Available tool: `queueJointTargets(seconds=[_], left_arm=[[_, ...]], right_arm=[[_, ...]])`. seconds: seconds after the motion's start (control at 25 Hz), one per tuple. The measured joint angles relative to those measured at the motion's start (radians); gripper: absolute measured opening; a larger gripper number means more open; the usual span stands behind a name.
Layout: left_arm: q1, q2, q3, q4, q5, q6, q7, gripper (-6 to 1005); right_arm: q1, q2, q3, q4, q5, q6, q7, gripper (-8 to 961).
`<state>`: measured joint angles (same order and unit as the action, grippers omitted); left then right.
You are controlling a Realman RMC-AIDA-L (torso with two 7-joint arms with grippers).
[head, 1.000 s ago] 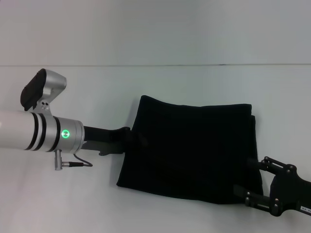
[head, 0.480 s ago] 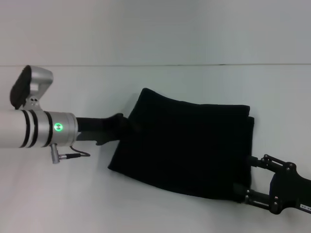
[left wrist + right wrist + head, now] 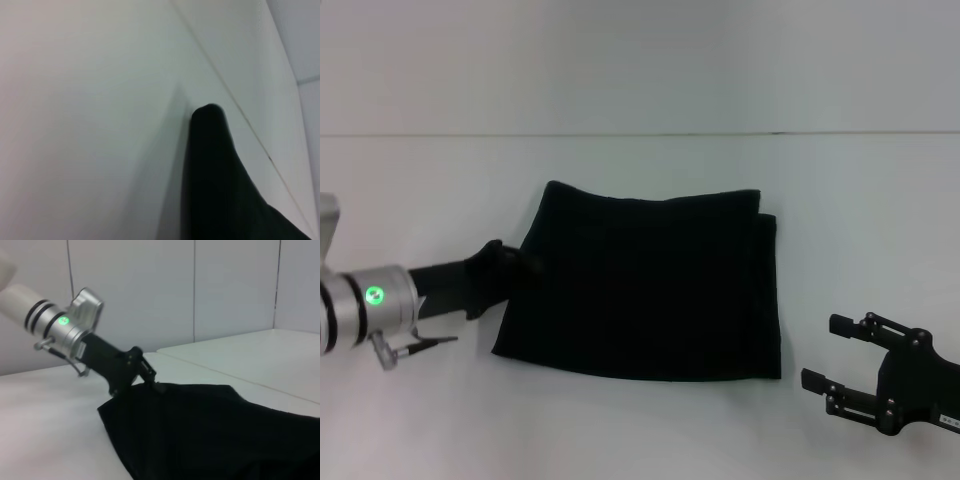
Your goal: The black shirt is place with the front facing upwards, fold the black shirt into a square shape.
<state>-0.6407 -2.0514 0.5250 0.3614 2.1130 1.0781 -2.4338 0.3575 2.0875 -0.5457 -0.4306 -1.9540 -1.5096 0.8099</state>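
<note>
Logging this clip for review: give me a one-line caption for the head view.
Folded black shirt lies on the white table; left gripper at its left edge, right gripper open and clear of it.

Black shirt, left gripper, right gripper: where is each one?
black shirt (image 3: 650, 290), head view, middle of the folded cloth.
left gripper (image 3: 515, 265), head view, tip at the shirt's edge.
right gripper (image 3: 825, 352), head view, between its open fingers.

black shirt: soft matt black cloth, folded flat, faintly fuzzy.
white table: smooth, matt, pale surface.
left gripper: matt black plastic, at the shirt's 9 o'clock edge.
right gripper: matt black, fingers spread, bolted links.
</note>
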Motion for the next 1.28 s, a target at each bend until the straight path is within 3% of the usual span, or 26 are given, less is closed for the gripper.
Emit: queueJointTargets(seconds=[0.2, 0.4, 0.64, 0.88, 1.0, 1.12, 1.24, 1.28], left_arm=[[0.045, -0.035, -0.073, -0.004, -0.009, 0.047, 0.012, 153], [0.046, -0.039, -0.076, -0.004, -0.016, 0.118, 0.064, 167], [0.054, -0.022, -0.067, 0.002, -0.012, 0.186, 0.156, 239], [0.090, 0.030, -0.075, 0.013, -0.034, 0.262, 0.257, 360], [0.113, 0.050, -0.076, 0.040, -0.079, 0.340, 0.433, 421], [0.137, 0.044, -0.074, 0.090, -0.098, 0.435, 0.653, 655], [0.173, 0.020, -0.066, 0.136, -0.095, 0.501, 0.895, 825], [0.201, 0.003, -0.064, 0.147, -0.095, 0.528, 1.057, 882]], right_arm=[[0.002, 0.001, 0.001, 0.002, 0.002, 0.005, 0.000, 806], [0.006, 0.003, 0.001, 0.005, 0.003, 0.006, 0.001, 806], [0.011, 0.004, 0.010, 0.007, 0.004, 0.005, 0.005, 806], [0.023, 0.005, 0.073, 0.042, 0.007, -0.001, 0.010, 806], [0.034, 0.004, 0.127, 0.058, 0.017, -0.001, 0.053, 806], [0.049, 0.002, 0.166, 0.060, 0.040, 0.000, 0.164, 806], [0.066, -0.007, 0.167, 0.057, 0.042, 0.003, 0.270, 806], [0.071, -0.009, 0.167, 0.053, 0.041, 0.020, 0.290, 806]])
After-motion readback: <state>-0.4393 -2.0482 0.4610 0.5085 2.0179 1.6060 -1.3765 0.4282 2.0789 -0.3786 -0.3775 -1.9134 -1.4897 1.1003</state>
